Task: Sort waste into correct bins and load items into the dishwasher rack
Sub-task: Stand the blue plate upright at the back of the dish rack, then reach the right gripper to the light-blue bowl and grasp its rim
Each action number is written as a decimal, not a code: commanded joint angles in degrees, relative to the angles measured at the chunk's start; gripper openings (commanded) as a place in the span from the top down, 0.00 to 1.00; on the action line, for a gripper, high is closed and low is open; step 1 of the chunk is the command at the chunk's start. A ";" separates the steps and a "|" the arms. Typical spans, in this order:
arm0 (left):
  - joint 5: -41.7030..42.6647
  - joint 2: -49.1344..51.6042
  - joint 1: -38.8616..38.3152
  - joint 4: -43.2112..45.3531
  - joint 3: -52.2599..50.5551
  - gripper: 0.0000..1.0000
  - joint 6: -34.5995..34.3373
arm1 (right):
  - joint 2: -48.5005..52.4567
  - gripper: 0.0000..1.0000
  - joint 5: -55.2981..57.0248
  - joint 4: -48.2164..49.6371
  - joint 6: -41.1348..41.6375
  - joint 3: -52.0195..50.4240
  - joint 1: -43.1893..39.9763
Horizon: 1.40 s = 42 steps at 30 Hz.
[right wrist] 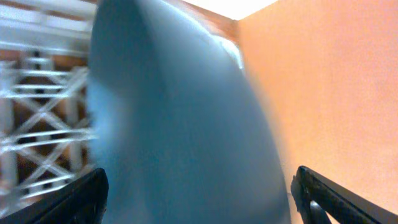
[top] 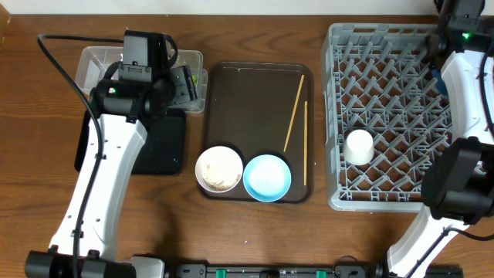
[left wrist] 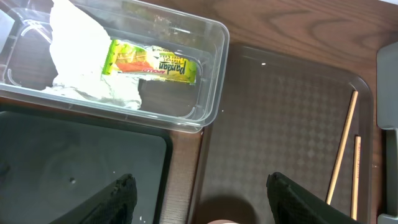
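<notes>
Brown wooden tabletop seen from above, with a grey dishwasher rack at the right, a brown serving tray in the middle, and two bins at the left: a clear tub and, nearer the viewer and touching it, a flat black tray

A crumpled white napkin and a yellow-green snack wrapper lie inside the clear tub. The left gripper hangs just beside that tub, over the edge where the black tray meets the serving tray, fingers spread wide and holding nothing

A small white cup sits in the rack. At the rack's far right corner the right gripper faces a dark blue dish that stands on edge among the pegs and fills its wrist view in a blur. Its fingers stand far apart either side of the dish; whether they touch it cannot be told

On the serving tray rest a white bowl holding rice scraps, a light blue bowl touching it, and two chopsticks

Paper waste looks sorted, and loading the dish appears to be the step in hand. Next, probably, the dish must be left standing steady, then the white bowl lifted and tipped so the scraps fall into the black tray before both bowls and the chopsticks go to the rack
</notes>
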 commanded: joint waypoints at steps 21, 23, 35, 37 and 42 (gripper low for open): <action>-0.68 0.33 0.15 0.20 0.09 0.30 -0.07 | -18.38 0.01 -26.47 -1.29 8.68 1.46 0.33; -0.68 0.33 0.15 0.20 0.09 0.30 -0.07 | -20.06 0.01 -29.27 -2.21 9.62 1.46 0.39; -0.68 0.33 0.15 0.09 0.09 0.30 -0.07 | -18.84 0.01 -76.24 -11.23 26.23 -0.37 5.51; -0.68 0.33 0.15 -0.09 0.09 0.30 -0.07 | -17.64 0.03 -75.08 -12.70 26.36 -0.70 8.70; -0.68 0.31 0.15 -0.70 0.09 0.29 -0.04 | -15.10 0.08 -63.47 -18.82 26.34 -0.70 17.68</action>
